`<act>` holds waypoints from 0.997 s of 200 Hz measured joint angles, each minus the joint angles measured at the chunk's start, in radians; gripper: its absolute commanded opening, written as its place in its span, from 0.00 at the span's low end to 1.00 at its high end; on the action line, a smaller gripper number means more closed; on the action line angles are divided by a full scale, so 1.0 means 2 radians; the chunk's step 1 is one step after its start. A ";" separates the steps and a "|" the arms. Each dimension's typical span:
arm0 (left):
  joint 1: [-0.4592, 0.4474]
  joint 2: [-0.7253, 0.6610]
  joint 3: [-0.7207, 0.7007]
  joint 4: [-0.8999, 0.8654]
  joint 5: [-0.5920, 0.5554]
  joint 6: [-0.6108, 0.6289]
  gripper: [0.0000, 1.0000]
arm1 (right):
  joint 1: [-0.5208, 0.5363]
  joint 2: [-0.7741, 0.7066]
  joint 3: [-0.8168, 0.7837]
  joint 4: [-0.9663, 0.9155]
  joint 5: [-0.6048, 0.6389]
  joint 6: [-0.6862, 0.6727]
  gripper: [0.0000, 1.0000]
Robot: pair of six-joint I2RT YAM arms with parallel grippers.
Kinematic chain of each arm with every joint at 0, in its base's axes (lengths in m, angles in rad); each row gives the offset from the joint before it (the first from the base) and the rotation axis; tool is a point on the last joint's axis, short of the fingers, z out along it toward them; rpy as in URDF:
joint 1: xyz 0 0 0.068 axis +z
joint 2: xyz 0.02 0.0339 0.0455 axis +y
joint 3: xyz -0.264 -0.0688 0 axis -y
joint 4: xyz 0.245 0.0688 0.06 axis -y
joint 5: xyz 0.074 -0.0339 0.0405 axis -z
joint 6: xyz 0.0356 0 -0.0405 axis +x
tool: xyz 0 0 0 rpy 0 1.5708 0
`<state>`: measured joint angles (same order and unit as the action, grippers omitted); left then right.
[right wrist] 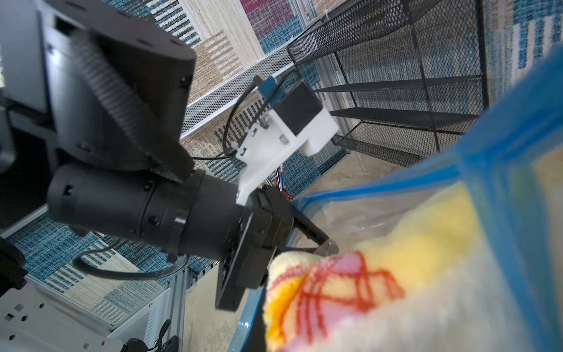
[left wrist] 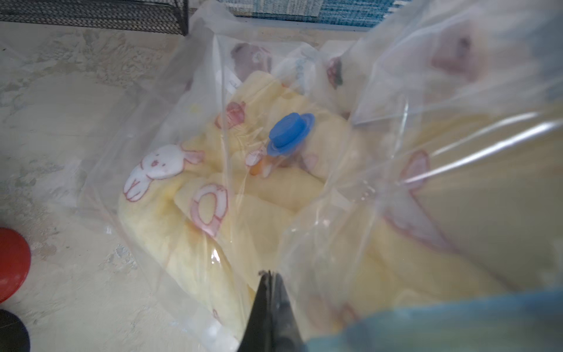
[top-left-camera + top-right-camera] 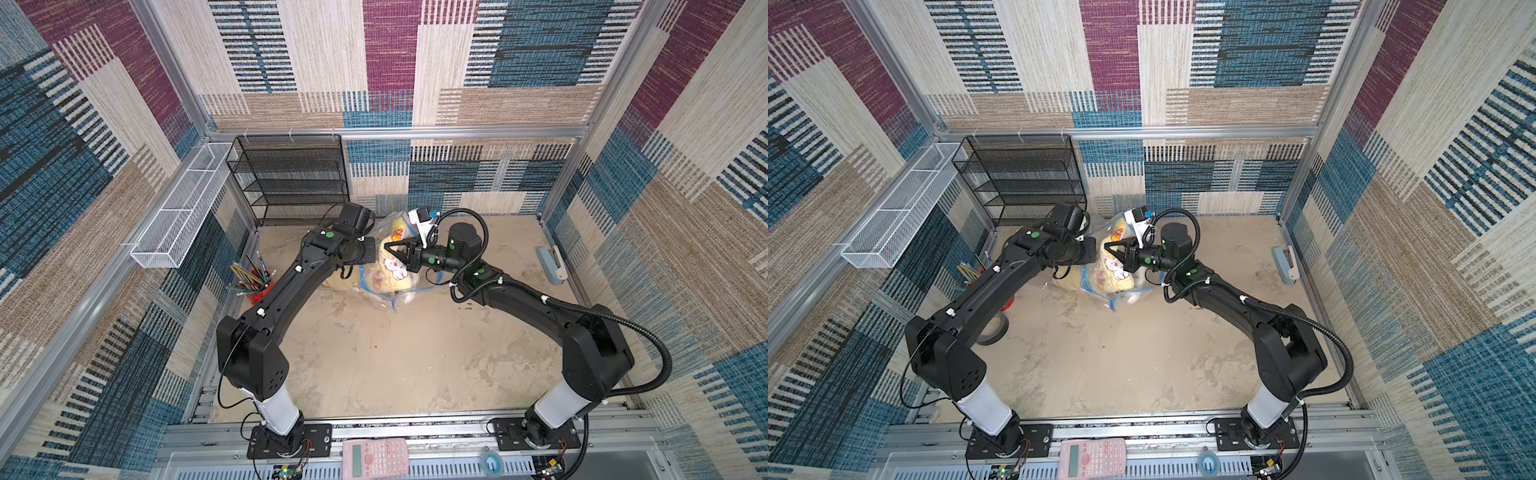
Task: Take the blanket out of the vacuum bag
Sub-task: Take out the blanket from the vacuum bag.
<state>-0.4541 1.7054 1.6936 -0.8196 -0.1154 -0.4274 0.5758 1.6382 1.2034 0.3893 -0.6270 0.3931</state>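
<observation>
The blanket is pale yellow with pink and white rabbit prints and lies bunched inside the vacuum bag at the back middle of the table. In the left wrist view the clear crinkly vacuum bag covers the blanket, with its round blue valve cap on top. My left gripper is shut on the bag's clear film beside the blue zip strip. My right gripper is shut on a raised fold of blanket, which hides its jaws in the right wrist view.
A black mesh shelf stands at the back left, with a white wire basket on the left wall. A red pencil cup and a tape roll sit under my left arm. A grey-blue stapler lies far right. A pink calculator rests on the front rail.
</observation>
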 measured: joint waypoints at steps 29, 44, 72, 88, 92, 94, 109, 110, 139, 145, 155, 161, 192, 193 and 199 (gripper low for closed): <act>0.008 -0.008 -0.004 -0.002 0.009 -0.006 0.00 | 0.000 0.012 0.004 -0.002 0.005 -0.020 0.00; 0.010 -0.011 -0.009 -0.001 0.016 -0.006 0.00 | 0.000 0.022 0.008 -0.009 0.010 -0.033 0.00; 0.011 -0.012 -0.011 0.002 0.030 -0.008 0.00 | 0.000 0.062 0.089 -0.068 0.031 -0.066 0.00; 0.016 -0.018 -0.018 0.013 0.041 -0.012 0.00 | -0.001 0.095 0.168 -0.118 0.028 -0.094 0.00; 0.017 -0.020 -0.022 0.016 0.044 -0.013 0.00 | -0.001 0.104 0.188 -0.130 0.029 -0.102 0.00; 0.018 -0.022 -0.024 0.018 0.047 -0.013 0.00 | -0.001 0.108 0.198 -0.135 0.028 -0.107 0.00; 0.021 -0.029 -0.038 0.030 0.051 -0.013 0.00 | -0.001 0.129 0.246 -0.170 0.019 -0.140 0.00; 0.021 -0.030 -0.039 0.031 0.051 -0.012 0.00 | -0.001 0.130 0.249 -0.172 0.018 -0.143 0.00; 0.023 -0.036 -0.044 0.036 0.058 -0.010 0.00 | -0.002 0.130 0.226 -0.180 0.016 -0.197 0.00; 0.024 -0.036 -0.044 0.037 0.062 -0.010 0.00 | -0.004 0.124 0.206 -0.171 0.016 -0.199 0.00; 0.027 -0.036 -0.044 0.039 0.062 -0.010 0.00 | -0.008 0.114 0.171 -0.154 0.016 -0.200 0.00; 0.028 -0.036 -0.044 0.041 0.063 -0.010 0.00 | -0.011 0.109 0.155 -0.147 0.015 -0.200 0.00; 0.034 -0.025 -0.044 0.045 0.064 -0.010 0.00 | -0.017 0.075 0.096 -0.100 0.007 -0.198 0.00; 0.034 -0.024 -0.044 0.045 0.064 -0.010 0.00 | -0.017 0.074 0.095 -0.099 0.007 -0.198 0.00; 0.034 -0.021 -0.044 0.045 0.064 -0.011 0.00 | -0.017 0.069 0.089 -0.092 0.006 -0.198 0.00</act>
<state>-0.3862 1.6642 1.6054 -0.7288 0.0128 -0.4488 0.5419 1.7771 1.3819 0.2062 -0.6159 -0.0032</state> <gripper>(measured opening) 0.049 0.062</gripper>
